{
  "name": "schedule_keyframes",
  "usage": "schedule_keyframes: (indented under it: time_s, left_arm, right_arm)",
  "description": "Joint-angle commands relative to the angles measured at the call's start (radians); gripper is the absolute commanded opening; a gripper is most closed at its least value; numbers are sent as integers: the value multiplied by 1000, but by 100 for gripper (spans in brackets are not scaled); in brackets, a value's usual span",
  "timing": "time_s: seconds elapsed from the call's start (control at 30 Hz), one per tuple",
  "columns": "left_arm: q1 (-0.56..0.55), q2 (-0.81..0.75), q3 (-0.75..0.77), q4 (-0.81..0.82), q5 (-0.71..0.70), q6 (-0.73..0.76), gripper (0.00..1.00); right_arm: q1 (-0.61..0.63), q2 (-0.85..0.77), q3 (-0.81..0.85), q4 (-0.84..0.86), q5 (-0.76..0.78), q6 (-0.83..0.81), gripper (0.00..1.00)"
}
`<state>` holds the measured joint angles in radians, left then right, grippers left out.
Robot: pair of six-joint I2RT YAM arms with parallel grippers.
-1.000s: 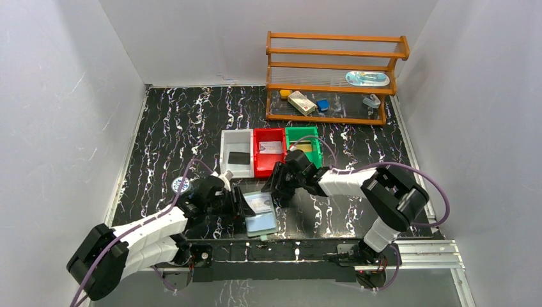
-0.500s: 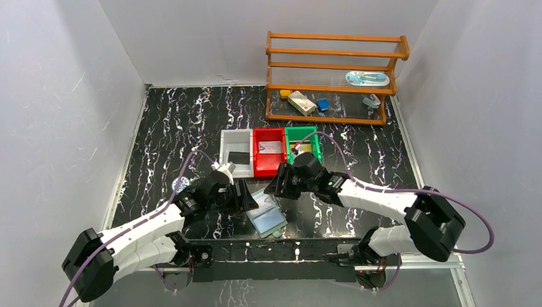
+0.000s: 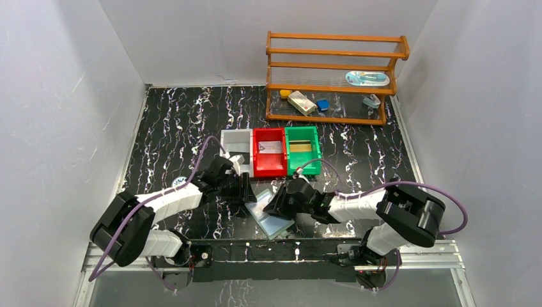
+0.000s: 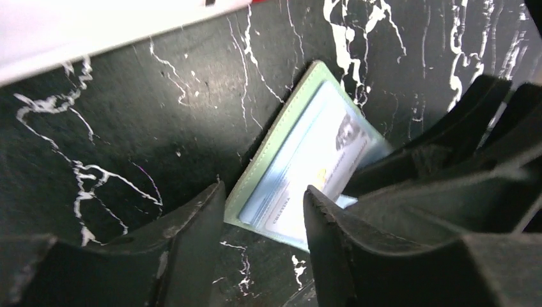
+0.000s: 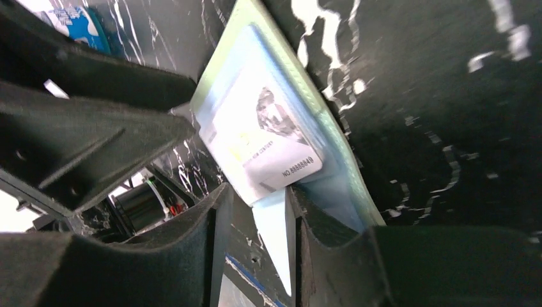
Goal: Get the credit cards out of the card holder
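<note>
- Two arms reach in low over the card holder (image 3: 279, 222), which lies open on the black marbled bench (image 3: 172, 121), near its front edge.
- One printed card (image 4: 323, 169), pale with a small portrait, sits under the holder's clear bluish pocket; the right wrist view shows it too (image 5: 268, 144).
- The left gripper (image 3: 247, 192) is at the holder's left side. Seen from its wrist (image 4: 263, 192), its jaws stand partly apart astride one corner of the holder, with nothing clamped between them.
- The right gripper (image 3: 273, 203) is over the holder's far right part. From its wrist (image 5: 257, 192) the jaws are close together with a pale sliver of sheet in the gap; I cannot tell whether they pinch it.
- Behind the holder stand three bins in a row: a white bin (image 3: 233, 137), a red bin (image 3: 259, 160) with a pale card (image 3: 271, 147) in it, and a green bin (image 3: 314, 157) with a gold card (image 3: 301, 146).
- A blue-and-white tin (image 3: 181, 183) shows partly behind the left arm.
- A wooden rack (image 3: 332, 64) stands at the far right of the bench.
</note>
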<state>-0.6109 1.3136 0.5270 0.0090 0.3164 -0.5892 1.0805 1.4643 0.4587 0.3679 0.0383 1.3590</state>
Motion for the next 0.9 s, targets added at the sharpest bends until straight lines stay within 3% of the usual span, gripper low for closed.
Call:
schedule_keyframes:
  time_s: [0.0, 0.1, 0.37, 0.57, 0.87]
  left_arm:
    - [-48, -39, -99, 52, 112, -66, 42]
    - [-80, -69, -133, 51, 100, -92, 36]
    - [-120, -157, -176, 30, 76, -139, 36]
    - [-120, -210, -87, -117, -51, -90, 52]
    - [-121, -172, 46, -166, -92, 3, 53]
  right_arm:
    - [-71, -23, -13, -6, -9, -51, 42]
    - [-86, -41, -7, -25, -13, -62, 40]
    - [-88, -25, 22, -47, -58, -111, 37]
    - [-88, 5, 30, -84, -34, -132, 31]
    - [-82, 27, 84, -191, 8, -189, 33]
